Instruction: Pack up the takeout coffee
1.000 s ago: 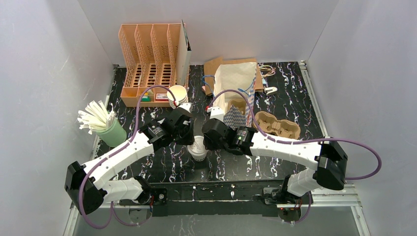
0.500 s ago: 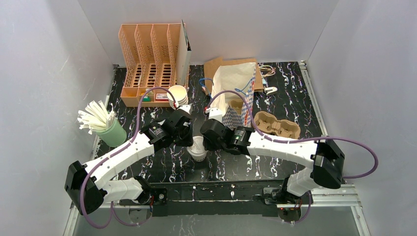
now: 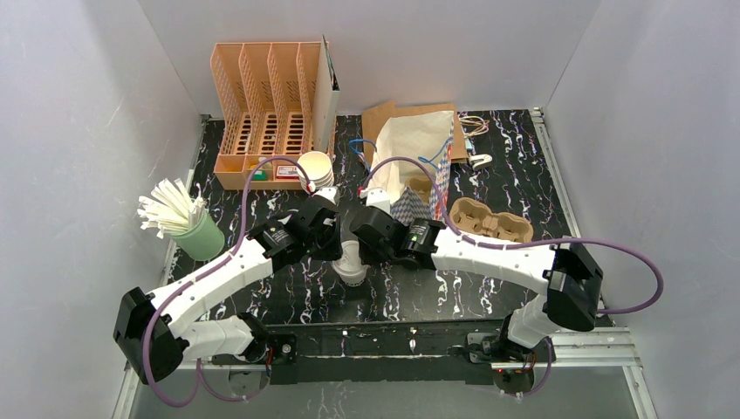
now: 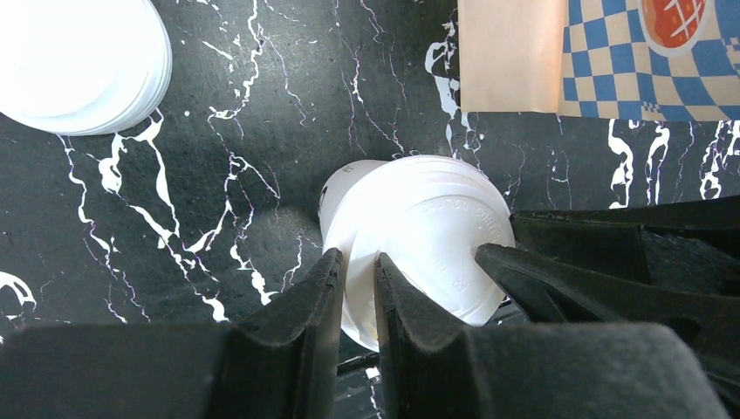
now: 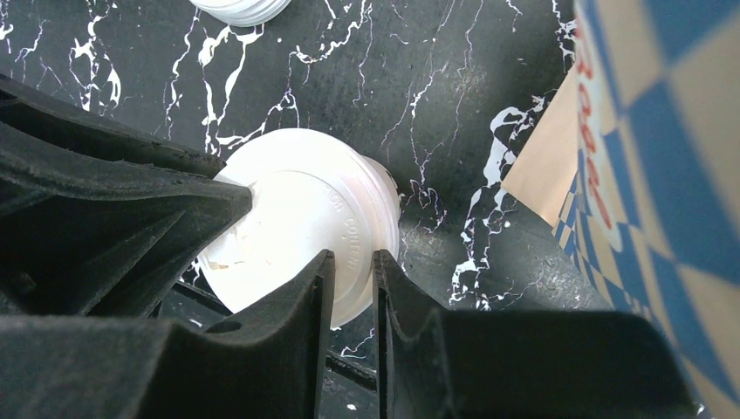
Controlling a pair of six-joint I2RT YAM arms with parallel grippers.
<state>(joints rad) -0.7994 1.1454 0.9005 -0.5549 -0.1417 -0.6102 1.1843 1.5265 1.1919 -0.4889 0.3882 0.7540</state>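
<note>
Left wrist, right wrist: the white lid (image 4: 419, 240) of the cup (image 4: 346, 188) is pinched at opposite edges by left gripper (image 4: 358, 262) and right gripper (image 5: 352, 257), jaws narrow.

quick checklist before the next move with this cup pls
1. left end effector pinching the lid rim: ok
2. right end effector pinching the opposite rim: ok
3. lid fully seated on the cup: cannot tell
4. both wells of the pulp tray free: ok
5. paper bag apart from the cup: ok
</note>
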